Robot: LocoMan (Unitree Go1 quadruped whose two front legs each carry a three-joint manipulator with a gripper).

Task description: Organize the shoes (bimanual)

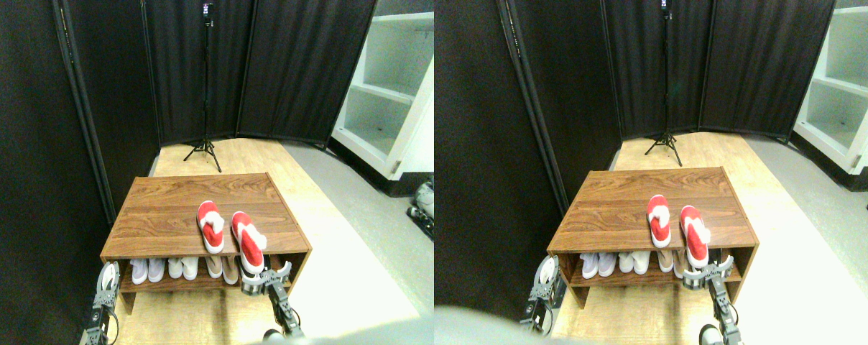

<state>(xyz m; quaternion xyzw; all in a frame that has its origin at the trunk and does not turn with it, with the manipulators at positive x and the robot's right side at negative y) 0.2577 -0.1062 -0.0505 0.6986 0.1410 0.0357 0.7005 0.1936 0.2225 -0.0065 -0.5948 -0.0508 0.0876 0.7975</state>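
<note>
Red shoes (229,233), white lining; brown woodgrain rack (168,208).

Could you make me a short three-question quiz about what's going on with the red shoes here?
1. True or false: both red shoes lie on top of the wooden shoe rack.
2. Which gripper is nearer the red shoes? A) the left gripper B) the right gripper
3. Fill in: the shelf under the top holds a row of pale ____.

Key
1. False. The left one lies near the middle of the top, and the right one is held over the front edge.
2. B. It sits just below the front of the right shoe; the left one is off by the rack's left corner.
3. Shoes.
</note>
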